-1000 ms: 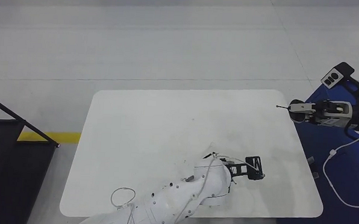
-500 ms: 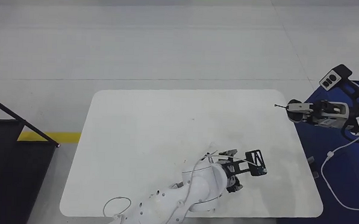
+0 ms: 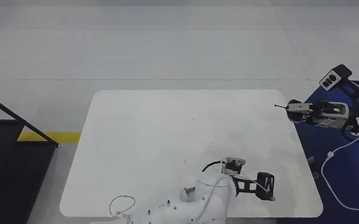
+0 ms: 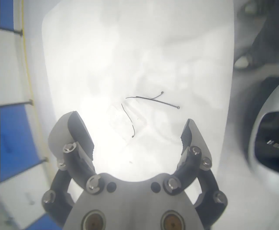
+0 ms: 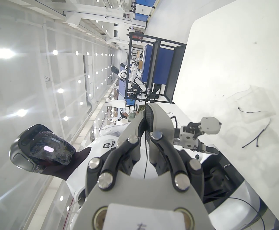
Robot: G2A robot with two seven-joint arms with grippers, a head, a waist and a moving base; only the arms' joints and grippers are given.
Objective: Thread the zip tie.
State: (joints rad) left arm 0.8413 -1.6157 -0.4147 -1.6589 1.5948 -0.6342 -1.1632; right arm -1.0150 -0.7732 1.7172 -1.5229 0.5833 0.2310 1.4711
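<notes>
Right end effector (image 5: 146, 110) closed on zip tie (image 5: 145, 156), held just past bench (image 3: 154, 147) edge, tip pointed over bench. Left end effector (image 4: 131, 118) spread wide, nothing gripped, above loose zip ties (image 4: 152, 100) laid on bench. Progress judged early: one tie picked up; threading through head not yet begun.

Three thin black plastic zip ties (image 4: 165, 104) lie flat on white rounded tabletop (image 4: 152, 54); open path down from wide-spread left gripper (image 4: 130, 116) above them.
</notes>
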